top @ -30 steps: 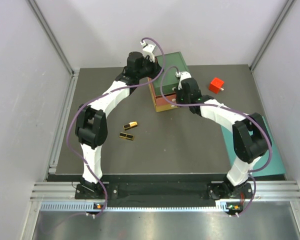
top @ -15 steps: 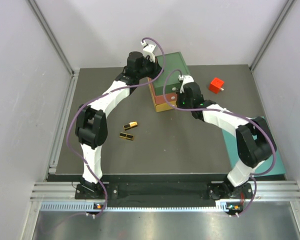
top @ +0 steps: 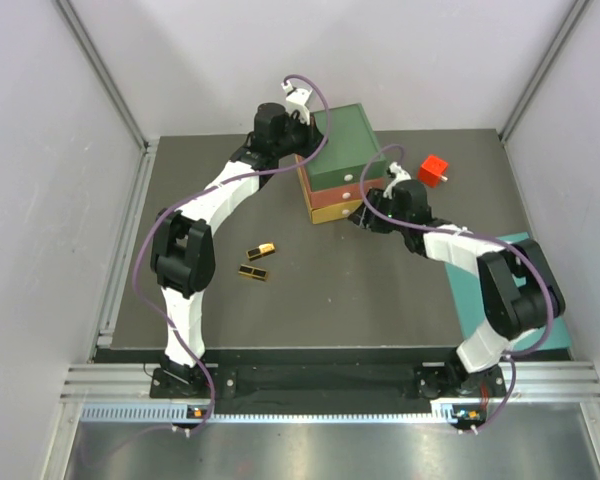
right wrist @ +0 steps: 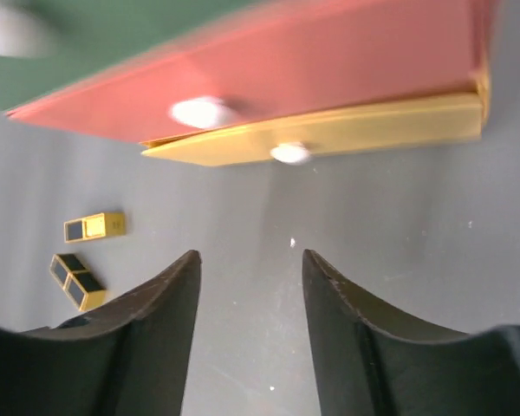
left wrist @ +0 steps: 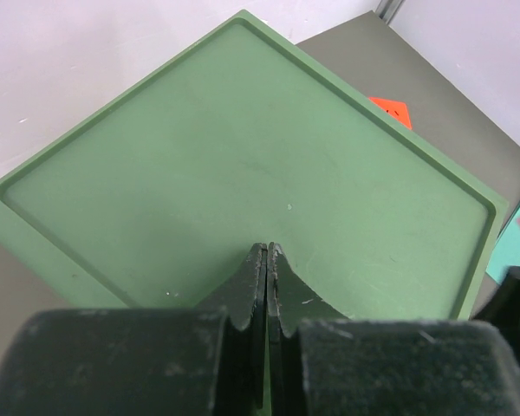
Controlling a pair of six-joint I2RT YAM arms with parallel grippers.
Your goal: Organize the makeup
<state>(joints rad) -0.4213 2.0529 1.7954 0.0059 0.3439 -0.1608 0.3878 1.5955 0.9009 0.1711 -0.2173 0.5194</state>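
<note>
Two gold-black rectangular cases (top: 261, 251) (top: 253, 273) lie on the dark table, left of centre; the right wrist view shows them as one case (right wrist: 94, 227) and another (right wrist: 76, 282) just below it. No other makeup is in view. My left gripper (top: 308, 140) (left wrist: 267, 248) is shut and empty, its tips resting over the green top of the drawer box (top: 340, 150) (left wrist: 243, 165). My right gripper (top: 367, 217) (right wrist: 250, 257) stands open and empty just in front of the box, facing its red drawer (right wrist: 286, 69) and yellow drawer (right wrist: 355, 132).
A red cube (top: 433, 169) (left wrist: 390, 109) sits right of the box. A teal mat (top: 525, 330) lies at the table's right edge under the right arm. White walls and metal rails bound the table on three sides.
My right gripper has opened and drawn back from the box's front, toward the right and nearer. The left arm has not moved.
</note>
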